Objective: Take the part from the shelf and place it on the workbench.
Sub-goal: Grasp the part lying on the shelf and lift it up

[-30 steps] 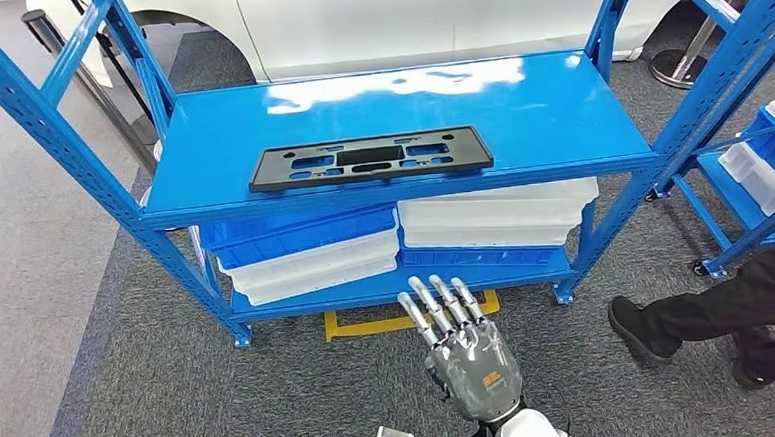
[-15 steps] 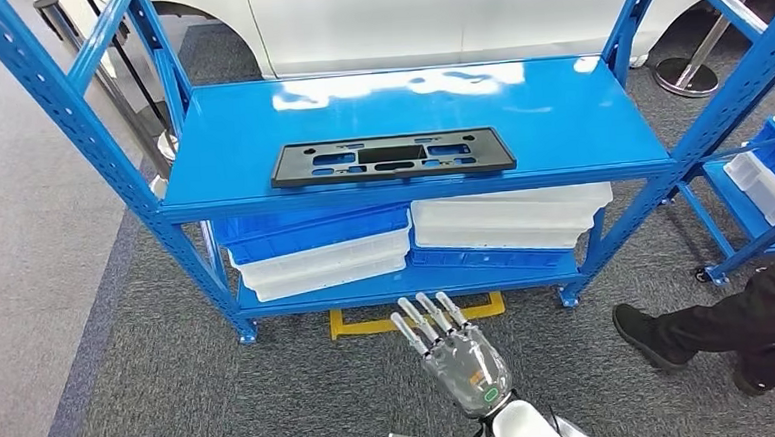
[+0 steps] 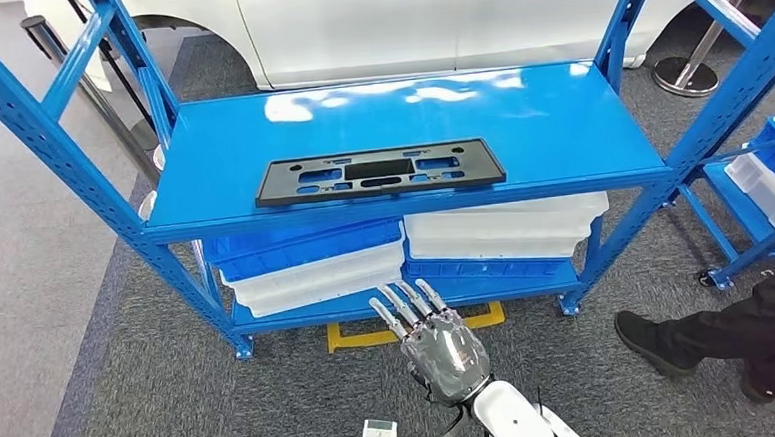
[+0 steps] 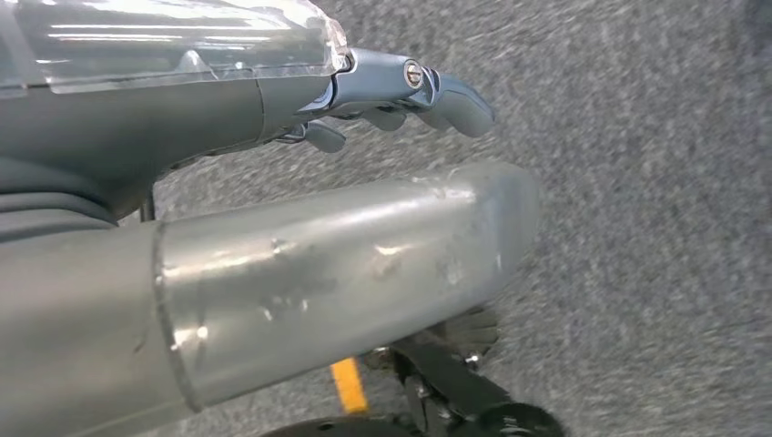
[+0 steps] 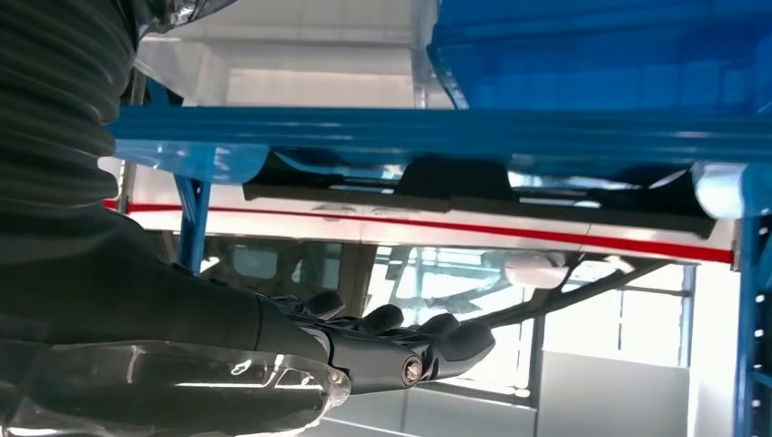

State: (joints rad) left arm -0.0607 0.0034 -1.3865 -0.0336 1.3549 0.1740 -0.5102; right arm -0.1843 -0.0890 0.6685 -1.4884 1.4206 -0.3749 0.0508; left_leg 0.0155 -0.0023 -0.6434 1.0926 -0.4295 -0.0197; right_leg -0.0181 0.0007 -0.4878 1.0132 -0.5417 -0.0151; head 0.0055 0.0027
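Note:
The part (image 3: pixel 379 171), a long flat black plate with several cut-outs, lies near the front edge of the blue shelf's upper board (image 3: pixel 528 111). My right hand (image 3: pixel 432 338) is raised in front of the shelf, below the part and level with the lower tier, fingers straight and spread, holding nothing. In the right wrist view that hand (image 5: pixel 364 350) points right, alongside the shelf's blue beam (image 5: pixel 437 137). My left hand (image 4: pixel 401 86) hangs over grey carpet with nothing in it.
Blue and white bins (image 3: pixel 310 258) (image 3: pixel 504 227) are stacked on the lower tier. A yellow floor marking (image 3: pixel 360 335) lies under the shelf front. A person's dark leg and shoe (image 3: pixel 710 332) are at the right, near a second blue rack (image 3: pixel 762 179). A white car (image 3: pixel 403 17) stands behind.
My right hand has sunk and drifted left, closer to the shelf front. The whole view has swayed slightly.

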